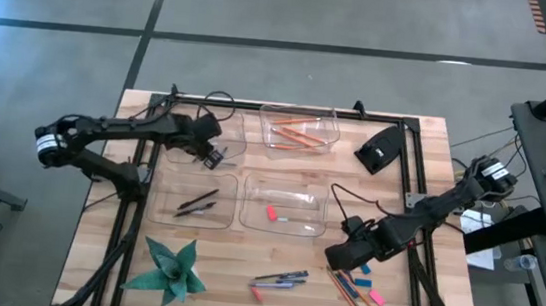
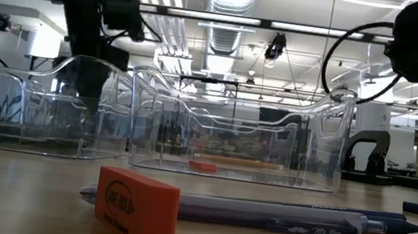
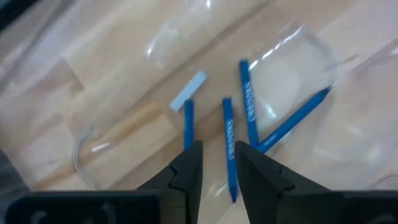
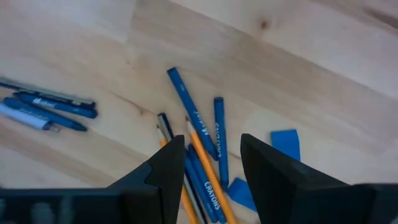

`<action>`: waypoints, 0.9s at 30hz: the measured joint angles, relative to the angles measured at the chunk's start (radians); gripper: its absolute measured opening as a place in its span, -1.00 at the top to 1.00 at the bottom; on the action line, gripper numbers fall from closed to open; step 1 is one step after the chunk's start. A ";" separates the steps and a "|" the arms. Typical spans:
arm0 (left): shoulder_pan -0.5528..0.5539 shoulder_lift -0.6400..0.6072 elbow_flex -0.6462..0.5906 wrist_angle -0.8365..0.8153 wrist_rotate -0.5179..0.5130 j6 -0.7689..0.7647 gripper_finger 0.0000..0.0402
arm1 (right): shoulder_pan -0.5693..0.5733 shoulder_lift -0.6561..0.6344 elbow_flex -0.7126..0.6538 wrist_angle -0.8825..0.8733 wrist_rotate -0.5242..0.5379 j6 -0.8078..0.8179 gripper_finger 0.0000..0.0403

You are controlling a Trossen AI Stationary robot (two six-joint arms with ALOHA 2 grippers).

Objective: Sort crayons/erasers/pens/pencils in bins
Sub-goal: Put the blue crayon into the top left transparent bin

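Below, the right gripper (image 4: 208, 171) — fingers apart, empty — hangs over crayons (image 4: 188, 109) lying roughly parallel near the table's (image 1: 424, 148) front-right corner.

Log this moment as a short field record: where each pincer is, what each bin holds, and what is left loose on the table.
left pincer: open, empty, over the far-left bin, which holds blue crayons
right pincer: open, empty, above the loose crayons and pencils on the table's near right
far-right bin: orange pencils
near-left bin: dark pens
near-right bin: one pink eraser
loose, near middle: pens, a pink eraser
other: green paper star, near left
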State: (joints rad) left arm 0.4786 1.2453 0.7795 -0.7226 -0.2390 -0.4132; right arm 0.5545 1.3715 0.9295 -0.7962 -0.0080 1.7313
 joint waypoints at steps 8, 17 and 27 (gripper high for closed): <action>-0.001 -0.094 0.094 0.004 0.104 -0.003 0.59 | 0.004 0.078 0.000 0.034 -0.004 0.018 0.34; -0.017 -0.235 0.208 0.029 0.181 -0.045 0.59 | 0.004 0.188 0.010 0.036 -0.028 0.030 0.42; -0.017 -0.352 0.210 0.147 0.180 -0.051 0.59 | 0.004 0.260 0.015 0.044 -0.053 0.026 0.47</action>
State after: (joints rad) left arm 0.4618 0.8932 0.9890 -0.5755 -0.0593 -0.4639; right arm 0.5583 1.6312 0.9443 -0.7521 -0.0608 1.7568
